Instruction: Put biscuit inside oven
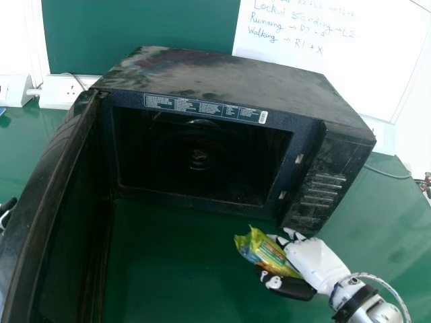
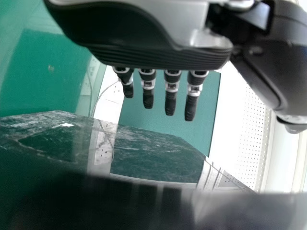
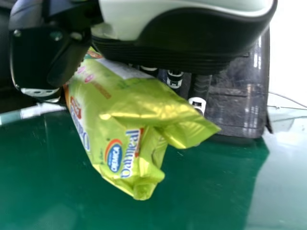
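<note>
My right hand [image 1: 313, 262] clamps the printed biscuit packet [image 1: 264, 251] outside the open, labelled oven [image 1: 229, 77]. My left hand [image 1: 7, 204] is straight-fingered.

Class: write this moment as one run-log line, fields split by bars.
right robot hand: holding biscuit packet | left robot hand: open | oven door: open | packet: in front of oven, not yet inside

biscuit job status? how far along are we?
Looks about halfway. Done: oven door is open. In hand: biscuit packet, gripped between the thumb and fingers of the right hand, outside and in front of the oven cavity. Left, presumably: move the packet in through the opening, then let go.
</note>
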